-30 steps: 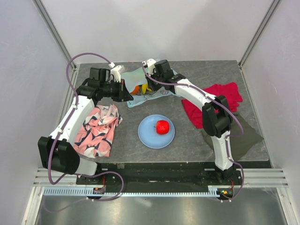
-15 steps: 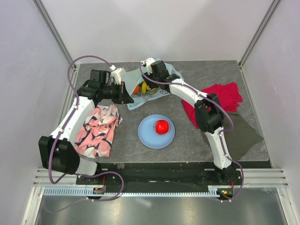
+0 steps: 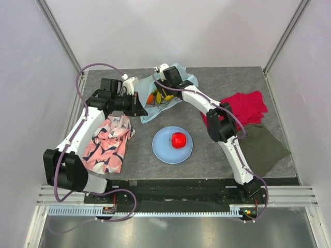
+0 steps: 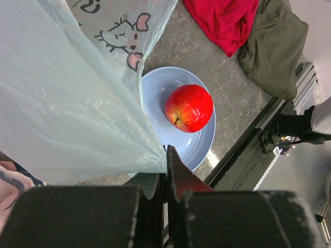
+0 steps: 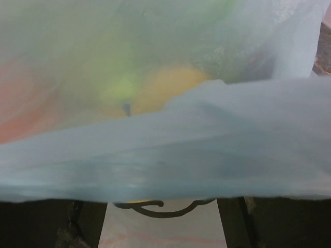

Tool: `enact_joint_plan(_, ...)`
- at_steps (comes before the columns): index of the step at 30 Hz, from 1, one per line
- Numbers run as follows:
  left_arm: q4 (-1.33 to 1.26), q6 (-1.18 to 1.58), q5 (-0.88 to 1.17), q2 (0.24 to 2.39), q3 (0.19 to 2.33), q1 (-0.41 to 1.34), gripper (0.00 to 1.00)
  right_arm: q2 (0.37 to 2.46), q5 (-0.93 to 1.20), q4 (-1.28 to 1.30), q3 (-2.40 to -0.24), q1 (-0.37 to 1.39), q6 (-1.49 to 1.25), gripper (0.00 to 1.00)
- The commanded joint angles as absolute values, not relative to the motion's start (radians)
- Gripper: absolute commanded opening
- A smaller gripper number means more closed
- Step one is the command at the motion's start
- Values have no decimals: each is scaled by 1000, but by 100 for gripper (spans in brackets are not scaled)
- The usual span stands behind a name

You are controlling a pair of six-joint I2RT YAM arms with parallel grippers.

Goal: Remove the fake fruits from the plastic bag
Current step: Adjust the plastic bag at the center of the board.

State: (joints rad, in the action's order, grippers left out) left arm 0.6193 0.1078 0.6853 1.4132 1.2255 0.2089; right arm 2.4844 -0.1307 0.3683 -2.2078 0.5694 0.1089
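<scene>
The pale-blue plastic bag (image 3: 187,81) lies at the back of the table, its mouth facing my right arm. My left gripper (image 3: 136,102) is shut on the bag's edge (image 4: 155,150) and holds it up. My right gripper (image 3: 161,88) sits at the bag's mouth with its fingers (image 5: 279,222) wide apart, and a fold of bag film (image 5: 170,150) lies across them. An orange (image 3: 150,98) and a yellow banana (image 3: 166,96) show inside the bag. Yellow (image 5: 170,85) and green (image 5: 120,85) fruit shapes blur through the film. A red apple (image 3: 179,139) (image 4: 189,107) rests on the light-blue plate (image 3: 164,151).
A pink patterned cloth (image 3: 108,142) lies under the left arm. A red cloth (image 3: 244,106) and an olive cloth (image 3: 265,148) lie at the right. Walls enclose the table on three sides.
My right arm has reached further left into the bag's mouth and its jaws have spread wide. The left gripper has kept its hold on the bag's edge.
</scene>
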Motion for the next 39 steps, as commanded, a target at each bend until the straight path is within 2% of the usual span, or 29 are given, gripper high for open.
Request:
enact_joint_plan(1, 624, 80, 707, 1430, 1249, 206, 2, 2523, -221, 425, -2280, 555, 138, 82)
enact_joint_plan(7, 626, 78, 704, 1439, 1256, 206, 2, 2459, -225, 440, -2160, 535, 173, 81)
enact_joint_plan(21, 595, 98, 703, 1433, 1240, 206, 1, 2247, -244, 422, -1868, 523, 266, 89)
enact_joint_plan(31, 594, 97, 716, 1427, 1229, 206, 1, 2296, -36, 483, -1985, 489, 45, 96)
enact_joint_plan(39, 598, 92, 723, 1443, 1233, 206, 2, 2425, 34, 514, -2170, 485, 69, 97)
